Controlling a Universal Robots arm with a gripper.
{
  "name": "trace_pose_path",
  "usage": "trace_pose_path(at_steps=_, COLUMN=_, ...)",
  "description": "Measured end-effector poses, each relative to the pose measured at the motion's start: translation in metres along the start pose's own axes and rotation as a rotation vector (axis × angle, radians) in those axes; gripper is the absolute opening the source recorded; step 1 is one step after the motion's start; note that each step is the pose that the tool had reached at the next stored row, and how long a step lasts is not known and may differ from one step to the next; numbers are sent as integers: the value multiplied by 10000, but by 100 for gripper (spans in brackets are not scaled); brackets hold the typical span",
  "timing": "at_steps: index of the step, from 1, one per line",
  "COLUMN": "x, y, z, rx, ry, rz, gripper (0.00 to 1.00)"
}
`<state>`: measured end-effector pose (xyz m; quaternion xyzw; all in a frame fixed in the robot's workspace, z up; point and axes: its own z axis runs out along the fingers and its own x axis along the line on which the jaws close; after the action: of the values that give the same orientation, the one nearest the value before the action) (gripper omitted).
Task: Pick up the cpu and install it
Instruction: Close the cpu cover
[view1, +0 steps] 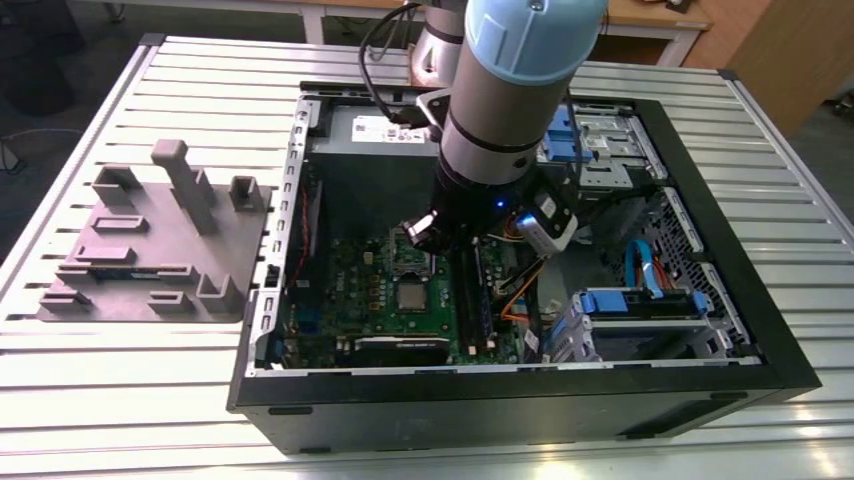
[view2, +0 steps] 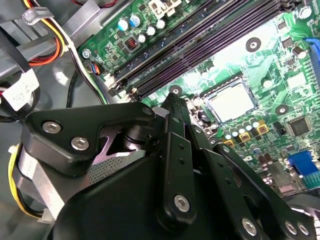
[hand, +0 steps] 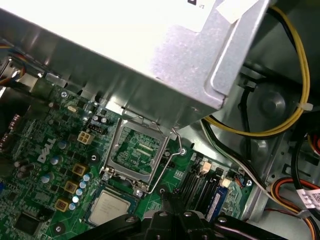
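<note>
The cpu (view1: 411, 295) lies flat in its socket on the green motherboard (view1: 354, 270), silvery top up. It shows in both wrist views (view2: 230, 101) (hand: 109, 207). The socket's metal load frame (hand: 134, 150) is swung up and open beside it, with the wire lever (hand: 167, 165) raised. My gripper (view2: 172, 100) (hand: 166, 196) hovers just above the board, a short way from the cpu and not touching it. Its black fingers meet in a single tip with nothing between them. In the exterior view the arm's wrist (view1: 487, 190) stands over the middle of the open computer case.
A silver-grey power supply box (view1: 380, 130) (hand: 150, 50) sits close behind the socket. Long black memory slots (view2: 200, 45) (view1: 467, 290) run beside the gripper. Cable bundles (hand: 280, 125) and blue drive cages (view1: 641, 305) fill the exterior view's right. A grey fixture block (view1: 147, 250) stands on the table, left of the case.
</note>
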<state>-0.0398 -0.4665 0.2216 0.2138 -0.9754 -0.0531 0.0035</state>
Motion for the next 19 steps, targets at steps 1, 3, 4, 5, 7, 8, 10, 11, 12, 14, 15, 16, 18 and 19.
trace_pose_path(at_steps=1, x=0, y=0, z=0, rx=0, ry=2, rz=-13, gripper=10)
trace_pose_path(at_steps=3, x=0, y=0, z=0, rx=0, ry=2, rz=-15, gripper=10)
trace_pose_path(at_steps=4, x=0, y=0, z=0, rx=0, ry=2, rz=-15, gripper=10)
trace_pose_path(at_steps=5, x=0, y=0, z=0, rx=0, ry=3, rz=-15, gripper=10)
trace_pose_path(at_steps=7, x=0, y=0, z=0, rx=0, ry=3, rz=-15, gripper=10)
trace_pose_path(at_steps=8, x=0, y=0, z=0, rx=0, ry=3, rz=-16, gripper=10)
trace_pose_path(at_steps=10, x=0, y=0, z=0, rx=0, ry=3, rz=-16, gripper=10)
trace_pose_path(at_steps=11, x=0, y=0, z=0, rx=0, ry=4, rz=-28, gripper=10)
trace_pose_path(at_steps=12, x=0, y=0, z=0, rx=-1, ry=12, rz=-92, gripper=10)
trace_pose_path(at_steps=14, x=0, y=0, z=1, rx=-7, ry=41, rz=-388, gripper=10)
trace_pose_path(at_steps=15, x=0, y=0, z=2, rx=-10, ry=62, rz=-585, gripper=10)
trace_pose_path(at_steps=16, x=0, y=-1, z=3, rx=-15, ry=76, rz=-727, gripper=10)
trace_pose_path(at_steps=18, x=0, y=-1, z=5, rx=-250, ry=-32, rz=-835, gripper=10)
trace_pose_path(at_steps=19, x=0, y=-1, z=5, rx=-410, ry=-113, rz=-851, gripper=10)
